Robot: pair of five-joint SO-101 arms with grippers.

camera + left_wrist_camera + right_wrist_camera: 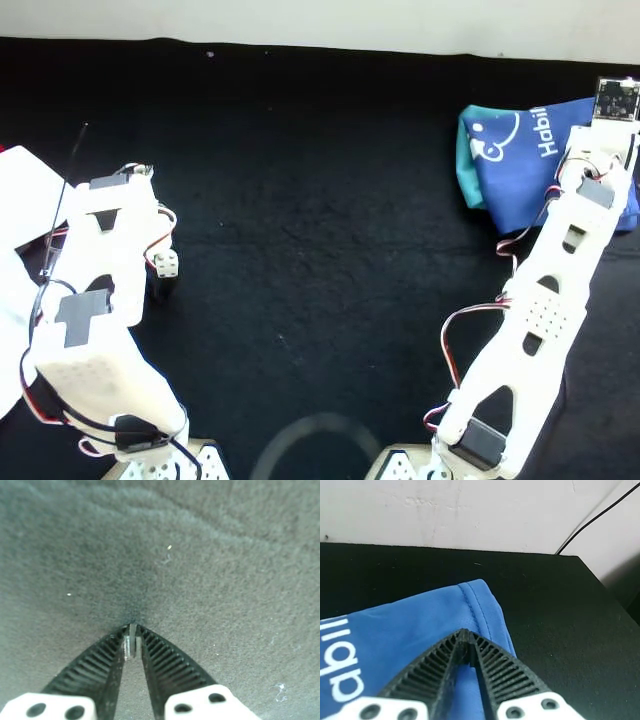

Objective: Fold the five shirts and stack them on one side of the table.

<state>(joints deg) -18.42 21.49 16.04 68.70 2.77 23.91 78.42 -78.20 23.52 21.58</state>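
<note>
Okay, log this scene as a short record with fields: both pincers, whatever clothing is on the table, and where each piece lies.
left pincer: shut, over bare black table
right pincer: shut, over the blue shirt near its hemmed edge
blue shirt: folded, far right part of the table, white print facing up
teal fabric: shows along the blue shirt's edge toward the table's middle
white cloth: at the table's left edge, beside the left arm

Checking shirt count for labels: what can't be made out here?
White cloth: high view, cut off by the left edge, partly under the left arm; count unclear.
Blue shirt: high view, right arm covers part; layers under it hidden.
Right pincer: right wrist view, its tips hide whether it pinches fabric.
</note>
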